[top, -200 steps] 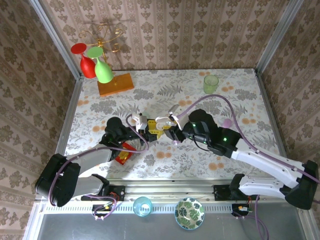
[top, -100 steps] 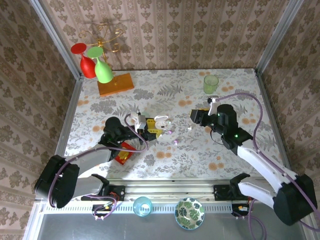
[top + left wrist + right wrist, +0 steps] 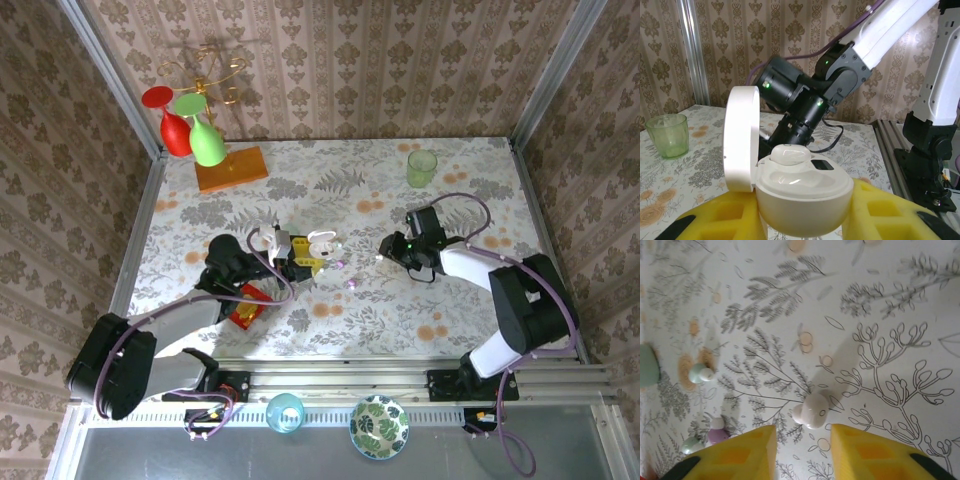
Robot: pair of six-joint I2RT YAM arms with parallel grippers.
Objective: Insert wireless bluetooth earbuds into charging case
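My left gripper is shut on the white charging case, which sits between its yellow fingers with the lid swung up on the left. One whitish earbud rests in the case's far socket; the near socket shows bare. My right gripper hangs open, low over the table, with a loose whitish earbud on the cloth just ahead of its fingertips and not touching them. Farther left lie a pale green earbud, a pink-purple one and another pale green one.
A green cup stands at the back right and a wooden rack with hanging glasses at the back left. A red object lies under my left arm. A pale green rounded thing is cut by the right wrist view's left edge.
My right gripper has pulled away from the case, swung to the right and come down low over the whitish earbud on the table. The left gripper has kept the open case still.
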